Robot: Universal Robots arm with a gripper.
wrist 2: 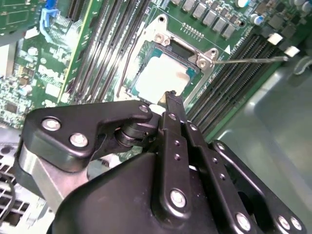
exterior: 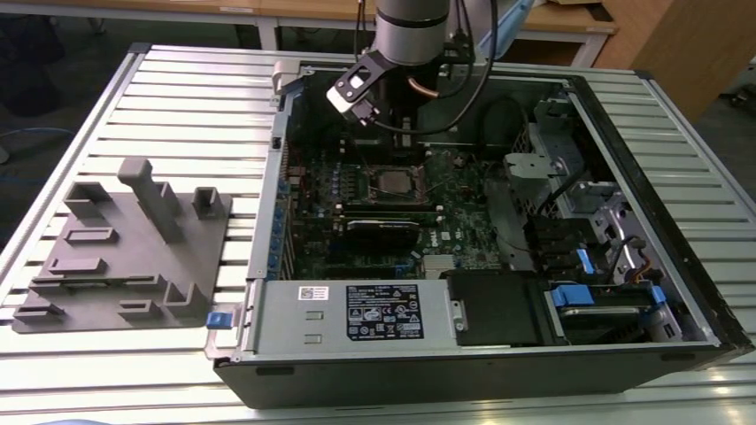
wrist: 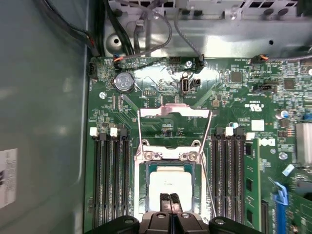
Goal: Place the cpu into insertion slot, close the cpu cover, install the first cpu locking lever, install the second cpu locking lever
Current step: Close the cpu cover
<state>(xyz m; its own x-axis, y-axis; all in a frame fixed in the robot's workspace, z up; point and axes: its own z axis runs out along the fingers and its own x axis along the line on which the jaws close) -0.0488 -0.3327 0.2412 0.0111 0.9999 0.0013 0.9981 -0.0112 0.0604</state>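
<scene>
First wrist view: the cpu (wrist: 170,179) lies in the slot (wrist: 143,181), right under the gripper (wrist: 170,201).
Its jaws are pressed together with nothing between them, just over the near edge of the cpu. Out past the tips, the cover (wrist: 174,112) is flipped up and not closed yet. I think the cpu is small, flat, stiff and light, and easy to hurt. It is best held only by its side edges.
</scene>
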